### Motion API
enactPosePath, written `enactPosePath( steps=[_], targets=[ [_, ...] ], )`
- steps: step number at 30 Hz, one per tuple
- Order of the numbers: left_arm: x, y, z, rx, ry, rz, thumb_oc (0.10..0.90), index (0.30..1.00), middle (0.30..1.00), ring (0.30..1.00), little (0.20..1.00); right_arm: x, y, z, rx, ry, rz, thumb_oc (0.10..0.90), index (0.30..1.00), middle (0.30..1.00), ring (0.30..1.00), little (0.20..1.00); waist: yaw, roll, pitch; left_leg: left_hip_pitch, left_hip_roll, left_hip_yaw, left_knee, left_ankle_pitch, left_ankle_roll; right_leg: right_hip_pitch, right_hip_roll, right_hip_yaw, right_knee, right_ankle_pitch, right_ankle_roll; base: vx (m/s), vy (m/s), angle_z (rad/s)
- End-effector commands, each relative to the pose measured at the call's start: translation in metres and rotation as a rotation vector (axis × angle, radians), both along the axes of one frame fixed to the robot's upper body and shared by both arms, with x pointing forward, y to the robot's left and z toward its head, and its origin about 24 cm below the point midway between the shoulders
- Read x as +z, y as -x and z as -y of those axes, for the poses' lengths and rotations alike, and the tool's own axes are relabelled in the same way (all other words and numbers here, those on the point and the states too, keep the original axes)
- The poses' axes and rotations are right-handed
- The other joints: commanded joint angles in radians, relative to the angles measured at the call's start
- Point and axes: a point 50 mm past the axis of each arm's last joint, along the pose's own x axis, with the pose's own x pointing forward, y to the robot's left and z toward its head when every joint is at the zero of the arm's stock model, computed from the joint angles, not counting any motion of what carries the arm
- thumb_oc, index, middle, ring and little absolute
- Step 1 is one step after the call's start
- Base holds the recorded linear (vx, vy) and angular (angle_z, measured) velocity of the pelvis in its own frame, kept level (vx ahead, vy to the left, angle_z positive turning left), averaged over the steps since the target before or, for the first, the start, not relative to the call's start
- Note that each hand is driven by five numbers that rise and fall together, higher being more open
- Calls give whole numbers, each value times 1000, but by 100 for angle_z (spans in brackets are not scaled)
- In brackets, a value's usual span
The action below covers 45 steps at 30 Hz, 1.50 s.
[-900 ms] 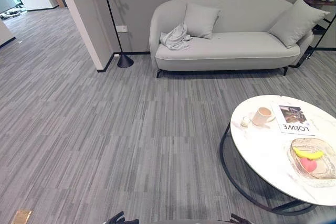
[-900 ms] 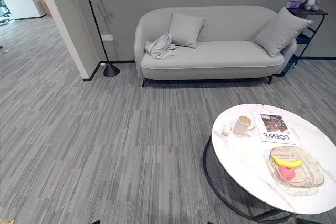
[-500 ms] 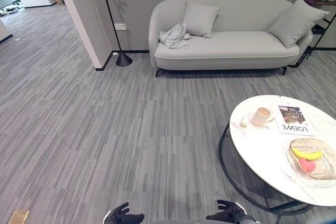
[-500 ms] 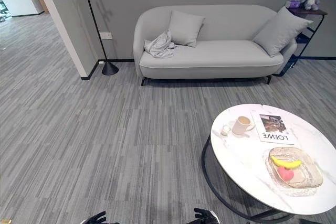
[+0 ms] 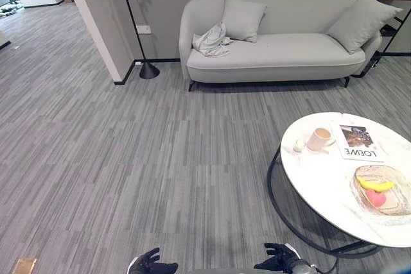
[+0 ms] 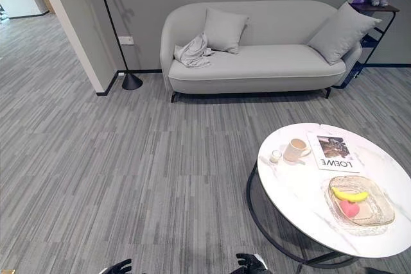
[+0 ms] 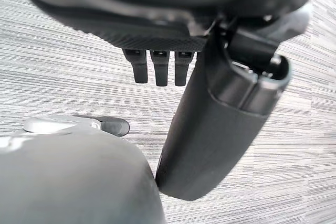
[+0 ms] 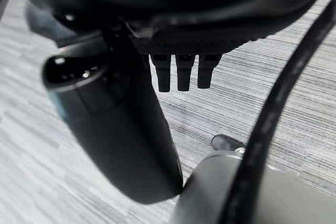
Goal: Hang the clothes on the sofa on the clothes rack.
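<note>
- Our left hand point(image 5: 153, 264) and right hand point(image 5: 280, 260), fingers relaxed and holding nothing, have come into sight.
- The clothes point(image 5: 210, 40) on the sofa point(image 5: 282, 56) lie far ahead of them; we must still approach.

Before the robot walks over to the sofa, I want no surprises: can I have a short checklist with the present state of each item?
1. Crumpled grey garment lies on the sofa at its left end, beside a cushion: ok.
2. Carpet between robot and sofa free of obstacles: ok.
3. Round table stands off to the right of a straight path: ok.
4. Left hand holds nothing, fingers relaxed: ok.
5. Right hand holds nothing, fingers relaxed: ok.
6. Where the clothes rack stands: cannot tell.
</note>
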Motion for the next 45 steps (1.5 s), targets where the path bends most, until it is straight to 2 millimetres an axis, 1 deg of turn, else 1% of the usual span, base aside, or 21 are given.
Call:
enactPosePath(
  steps=[1, 7, 8, 12, 14, 15, 17, 21, 22, 24, 26, 29, 31, 33, 35, 36, 37, 38, 40, 43, 45],
  targets=[
    [-1, -15, 24, -2, 62, 20, 800, 900, 900, 900, 900, -3, 3, -11, 81, -8, -32, 800, 900, 900, 900, 900, 14, -39, 25, 21, -23, -67, -31, -23, 31, 58, -95, 50, -190, 196, 111, 0, 96, -2],
    [-2, -13, 21, -42, 37, -6, 800, 900, 900, 900, 900, -1, -3, -7, 25, -9, -10, 800, 900, 900, 900, 900, 14, -30, 56, 15, -46, -77, -27, -22, 64, -30, -100, 55, -2, 171, 125, -26, 133, -2],
    [-3, -12, 25, -98, 30, -21, 800, 900, 900, 900, 900, -1, -2, 0, -37, -2, -20, 800, 900, 900, 900, 900, 10, -3, 91, 64, -53, -75, -26, -34, 88, -149, -119, 24, 290, 253, 153, 80, 284, -11],
    [-4, -3, 24, -106, 40, -56, 800, 900, 900, 900, 900, 0, 0, 6, -152, -25, -8, 800, 900, 900, 900, 900, 6, 16, 104, 116, -49, -79, -29, -54, 99, -254, -143, -58, 423, 299, 151, 175, 123, -4],
    [-5, -2, 23, -117, 39, -61, 800, 900, 900, 900, 900, -1, 8, 11, -305, -60, -13, 800, 900, 900, 900, 900, -9, 5, 98, 146, -56, -117, -31, -79, 94, -290, -113, -65, 303, 279, 137, 320, -94, 24],
    [-5, -2, 23, -150, 31, -65, 800, 900, 900, 900, 900, -1, 12, 15, -407, -82, -14, 800, 900, 900, 900, 900, -27, -13, 102, 188, -60, -152, -31, -121, 83, -302, -85, -50, 111, 303, 138, 320, -123, 37],
    [-4, -5, 23, -175, 23, -61, 800, 900, 900, 900, 900, -1, 12, 16, -458, -89, -2, 800, 900, 900, 900, 900, -42, -19, 102, 208, -56, -170, -31, -139, 75, -307, -80, -47, 2, 336, 145, 247, -91, 52],
    [-4, -5, 23, -175, 23, -61, 800, 900, 900, 900, 900, -1, 12, 16, -458, -89, -2, 800, 900, 900, 900, 900, -43, -18, 103, 210, -55, -171, -31, -140, 75, -304, -79, -48, 0, 337, 145, 157, -53, 26],
    [-3, -13, 25, -243, 7, -42, 800, 900, 900, 900, 900, -3, 17, 15, -456, -100, -39, 800, 900, 900, 900, 900, -92, -33, 92, 271, -32, -225, -31, -198, 51, -377, -73, 29, -164, 391, 177, 745, -275, 4],
    [-3, -12, 25, -265, 0, -45, 800, 900, 900, 900, 900, -4, 27, 17, -441, -84, -75, 800, 900, 900, 900, 900, -100, -27, 80, 289, -6, -242, -31, -226, 43, -347, -66, 41, -185, 411, 163, 686, -256, 41],
    [-5, -3, 28, -257, 3, -75, 800, 900, 900, 900, 900, -5, 36, 19, -377, -52, -107, 800, 900, 900, 900, 900, -113, -12, 57, 303, 42, -242, -31, -208, 29, -353, -47, 44, -120, 419, 140, 553, -201, 85],
    [-5, -2, 29, -268, -12, -84, 800, 900, 900, 900, 900, -6, 41, 18, -317, -41, -129, 800, 900, 900, 900, 900, -106, 15, 38, 258, 98, -240, 57, -57, -20, -332, -4, 32, -78, 373, 107, 391, -150, 51],
    [-4, -9, 29, -253, -21, -58, 800, 900, 900, 900, 900, -4, 33, 18, -303, -35, -93, 800, 900, 900, 900, 900, -97, 12, 42, 180, 107, -209, 220, 80, -70, -246, 4, 14, -99, 326, 80, 411, -162, 21],
    [-4, -9, 29, -253, -21, -58, 800, 900, 900, 900, 900, -4, 33, 18, -303, -35, -93, 800, 900, 900, 900, 900, -97, 12, 43, 179, 107, -210, 221, 79, -70, -246, 4, 13, -99, 326, 80, 244, -118, 24],
    [-1, -21, 23, -201, -45, -9, 800, 900, 900, 900, 900, -3, 24, 19, -289, -22, -49, 800, 900, 900, 900, 900, -80, -16, 64, 74, 136, -121, 452, 203, -81, -139, 1, 7, -136, 278, 36, 445, -309, 14],
    [1, -26, 21, -121, -34, 21, 800, 900, 900, 900, 900, 0, 14, 19, -289, -10, -12, 800, 900, 900, 900, 900, -59, -53, 83, -6, 185, -9, 558, 191, -31, -85, -9, 21, -147, 259, 9, 401, -328, 13],
    [1, -26, 19, -51, -18, 28, 800, 900, 900, 900, 900, 1, 9, 21, -295, -7, 5, 800, 900, 900, 900, 900, -38, -68, 94, -69, 171, 22, 583, 125, -11, -49, -17, 31, -157, 244, 7, 305, -256, 14],
    [1, -26, 18, -51, -19, 28, 800, 900, 900, 900, 900, 1, 9, 21, -295, -8, 5, 800, 900, 900, 900, 900, -40, -70, 91, -72, 169, 21, 582, 128, -10, -53, -19, 31, -157, 244, 8, 221, -111, -8],
    [1, -23, 15, 33, 4, 27, 800, 900, 900, 900, 900, 3, -1, 16, -280, -26, 39, 800, 900, 900, 900, 900, -2, -87, 100, -186, 95, 53, 591, 50, 7, 3, -23, 51, -173, 228, 9, 266, -44, -22],
    [0, -17, 14, 61, 13, 17, 800, 900, 900, 900, 900, 3, -7, 8, -226, -52, 51, 800, 900, 900, 900, 900, 24, -88, 94, -235, 38, 58, 487, 31, 1, 36, -24, 64, -189, 211, 23, 283, 24, -26],
    [0, -16, 13, 71, 16, 20, 800, 900, 900, 900, 900, -1, -1, -8, -114, -82, 17, 800, 900, 900, 900, 900, 67, -68, 87, -290, 24, 86, 211, 94, -7, 105, 11, 65, -193, 159, 28, 524, 19, -41]
  ],
)
